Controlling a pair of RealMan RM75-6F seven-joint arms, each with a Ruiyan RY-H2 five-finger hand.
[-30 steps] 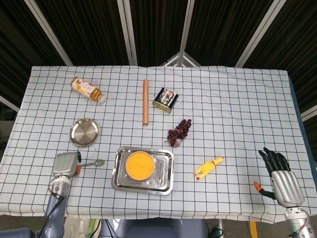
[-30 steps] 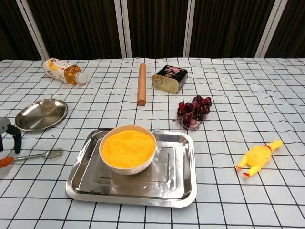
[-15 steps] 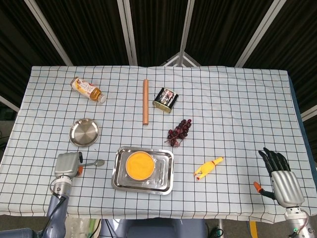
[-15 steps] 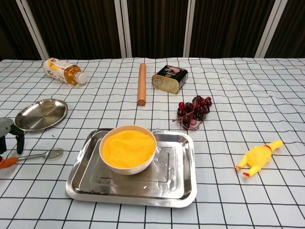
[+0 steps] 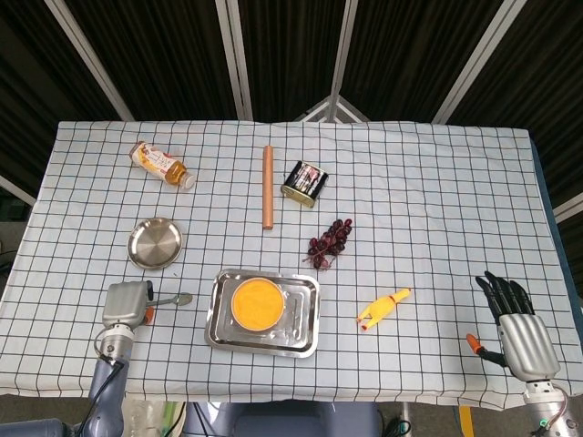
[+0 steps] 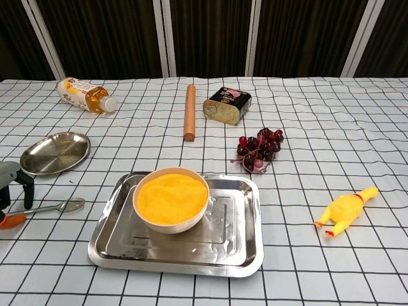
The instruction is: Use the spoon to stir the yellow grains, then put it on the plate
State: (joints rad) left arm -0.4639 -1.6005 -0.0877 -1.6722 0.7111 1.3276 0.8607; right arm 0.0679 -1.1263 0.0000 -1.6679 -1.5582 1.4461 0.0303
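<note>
Checked white cloth (image 5: 410, 182) covers the table before dark curtains, where a bowl of yellow grains (image 6: 171, 198) sits in a steel tray (image 6: 245, 245) near the front edge. To the tray's left, the spoon (image 6: 58, 206) lies flat on the cloth, bowl end toward the tray, its handle running under the robot's left hand (image 5: 125, 304), which sits over the handle end; whether the fingers actually grip it cannot be told from either view. A round steel plate (image 5: 155, 243) rests just beyond the spoon, apart from it. At the table's front right corner, the right hand (image 5: 517, 328) holds nothing, fingers extended and apart. Farther back lie a tipped bottle (image 5: 162, 164), a wooden rolling pin (image 5: 268, 187) and a tin can (image 5: 304, 183), with dark grapes (image 5: 329, 242) and a yellow rubber chicken (image 5: 382, 309) to the tray's right.
</note>
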